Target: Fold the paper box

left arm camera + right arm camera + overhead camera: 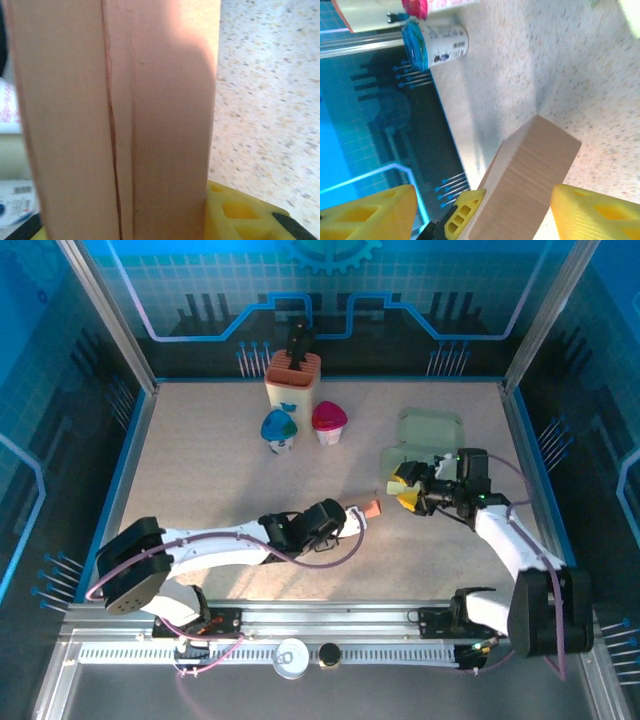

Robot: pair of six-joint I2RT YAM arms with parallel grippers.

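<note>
The paper box is a small tan-pink carton held out over the middle of the table. My left gripper is shut on its near end. In the left wrist view the box stands close and upright, with a crease line down its face and one yellow finger beside it. My right gripper is just right of the box and open. In the right wrist view the box lies between the two spread yellow fingers, not touching either.
At the back stand an orange-and-white holder with a black tool, a blue-lidded cup and a pink-lidded cup. A pale green open carton lies behind the right gripper. Blue walls enclose the table.
</note>
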